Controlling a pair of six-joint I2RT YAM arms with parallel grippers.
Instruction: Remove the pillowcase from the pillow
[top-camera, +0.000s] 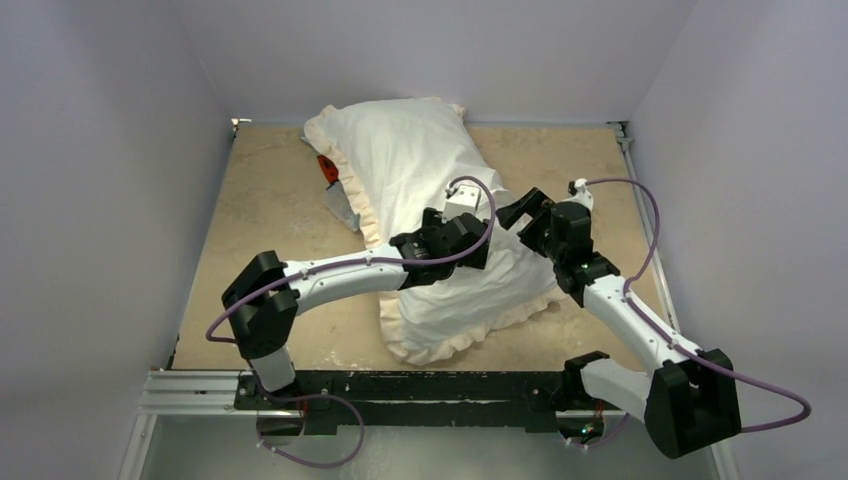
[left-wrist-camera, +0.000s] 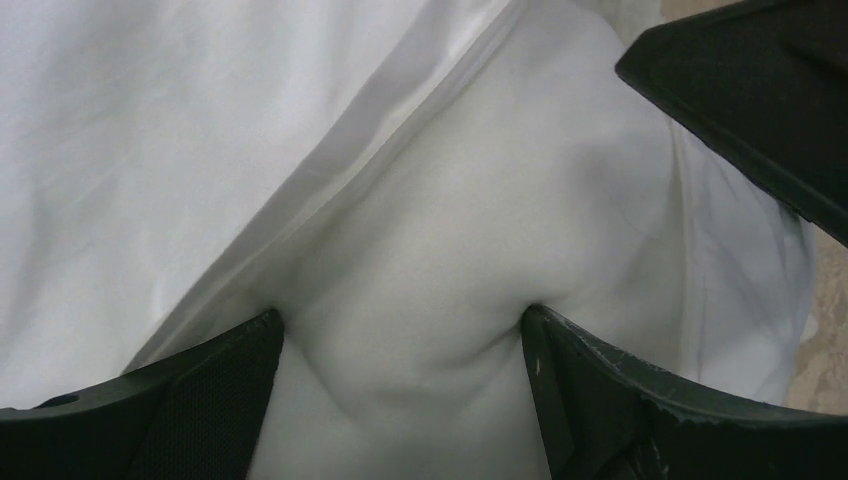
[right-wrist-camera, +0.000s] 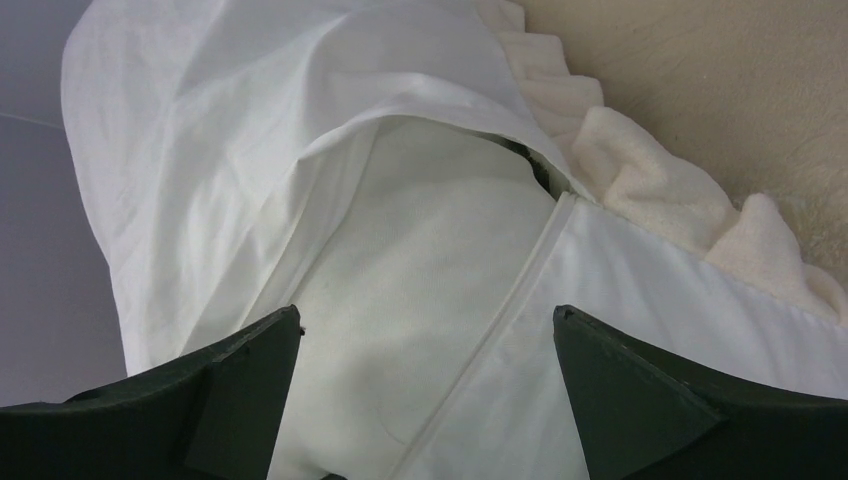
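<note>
The pillowcase (top-camera: 400, 160), white side up with a cream frill (top-camera: 450, 345), lies diagonally across the table. Its opening gapes at mid-right, and the plain white pillow (left-wrist-camera: 480, 230) shows inside. My left gripper (top-camera: 478, 248) is open, its fingertips (left-wrist-camera: 265, 330) pressed into the bare pillow, which bulges between them (left-wrist-camera: 400, 320). The pillowcase hem (left-wrist-camera: 150, 150) lies to their left. My right gripper (top-camera: 515, 212) is open and hovers just above the opening (right-wrist-camera: 425, 315), over the pillow (right-wrist-camera: 430, 250) and the pillowcase edge (right-wrist-camera: 200, 120). One right finger (left-wrist-camera: 740, 90) shows in the left wrist view.
An orange-handled tool (top-camera: 327, 170) and a grey flap (top-camera: 342, 208) lie at the pillowcase's left side. The tan table (top-camera: 260, 200) is boxed in by grey walls on three sides. Purple cables loop off both arms.
</note>
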